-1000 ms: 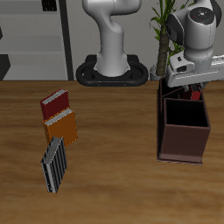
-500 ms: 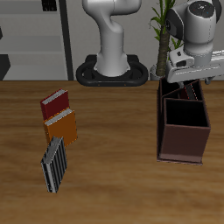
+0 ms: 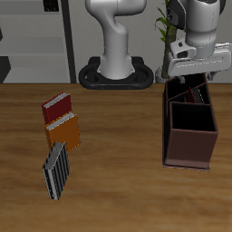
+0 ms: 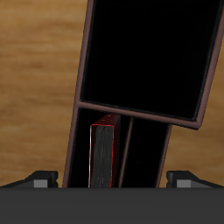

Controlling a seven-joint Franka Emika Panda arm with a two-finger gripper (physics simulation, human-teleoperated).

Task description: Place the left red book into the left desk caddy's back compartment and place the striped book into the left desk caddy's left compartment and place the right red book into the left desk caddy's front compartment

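**Pincer above the caddy's back end, one red book standing in a slot**

Exterior view: A wooden surface [image 3: 127, 172] carries the left desk caddy [image 3: 190, 136], a dark maroon box with inner partitions, its long axis running from the surface's front edge toward the back. The robot's pincer [image 3: 192, 83] hangs over the caddy's far end, just above its rim. A sliver of red, the left red book [image 3: 196, 93], shows at that far end directly under the pincer; too little of it is visible here to tell its tilt. Well apart from the caddy, across the surface, lie three books in a loose column. Farthest back is the right red book [image 3: 57, 109], standing upright, its top edge angled slightly away from the surface's edges. Just in front of it, touching or nearly so, is an orange book [image 3: 63, 133]. Nearest the front edge is the striped book [image 3: 56, 169], standing upright with its stripes running up and down its cover.

Wrist view: The camera looks straight down into the caddy [image 4: 84, 87]. The left red book [image 4: 104, 156] stands on edge in a narrow slot beside the large square section, its thin edge facing up and its long axis running along the slot. The two fingertips [image 4: 37, 181] sit wide apart, one on either side of the caddy's end, with the book between them but touching neither. The pincer is spread and holds nothing.
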